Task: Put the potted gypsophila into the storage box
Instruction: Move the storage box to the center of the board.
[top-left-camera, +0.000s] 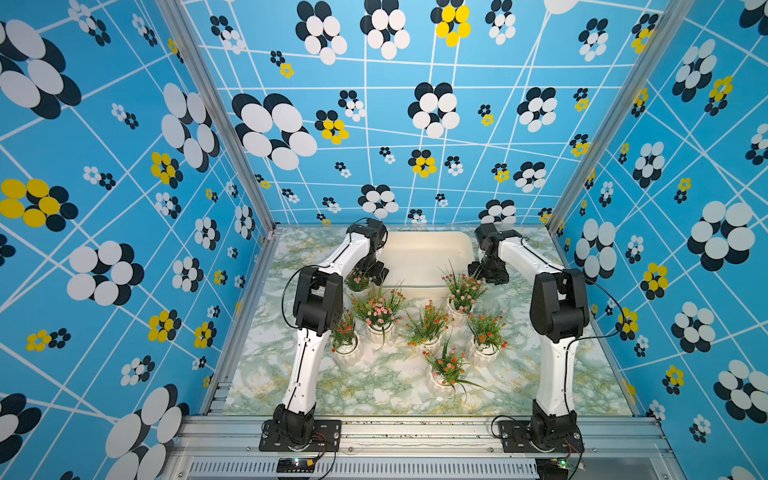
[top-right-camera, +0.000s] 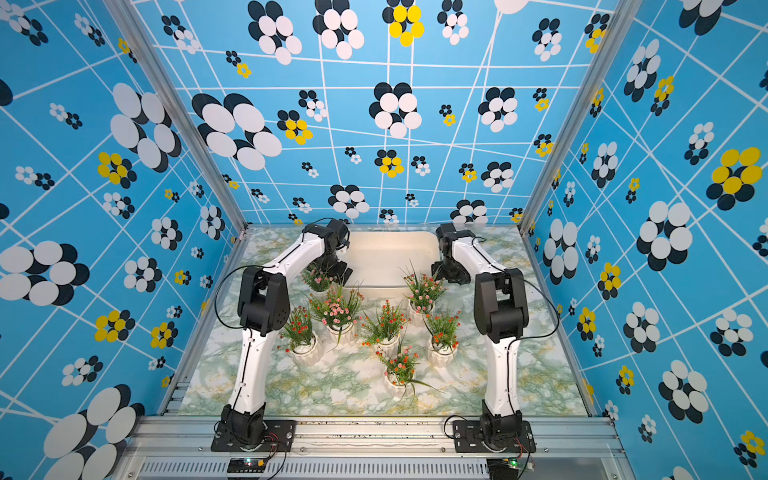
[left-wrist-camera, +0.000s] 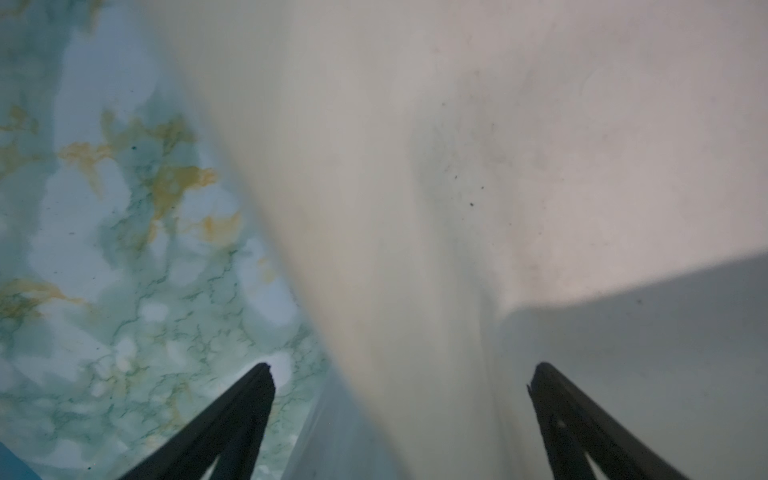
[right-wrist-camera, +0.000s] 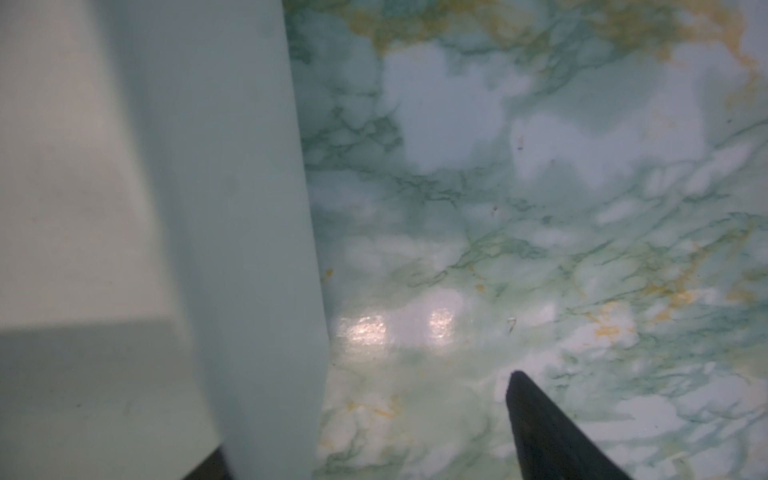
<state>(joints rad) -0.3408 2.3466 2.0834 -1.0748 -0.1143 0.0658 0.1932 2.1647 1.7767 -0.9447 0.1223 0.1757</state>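
Observation:
The storage box (top-left-camera: 424, 253) is a cream-white tray at the back of the table, seen in both top views, with nothing in it. Several potted gypsophila stand in front of it, among them a pink one (top-left-camera: 379, 309), an orange one (top-left-camera: 446, 368) and a red one (top-left-camera: 486, 332). My left gripper (top-left-camera: 374, 272) is open and straddles the box's left wall (left-wrist-camera: 415, 166); one finger (left-wrist-camera: 257, 395) is outside, one inside. My right gripper (top-left-camera: 488, 272) is open astride the right wall (right-wrist-camera: 228, 208). Its outer finger (right-wrist-camera: 536, 415) stands well clear of the wall.
The table (top-left-camera: 374, 395) has a green and yellow marble pattern. Blue flowered walls (top-left-camera: 124, 208) close it in at the left, right and back. A small gypsophila pot (top-left-camera: 358, 279) sits just beside my left gripper. An aluminium rail (top-left-camera: 415, 428) with both arm bases runs along the front.

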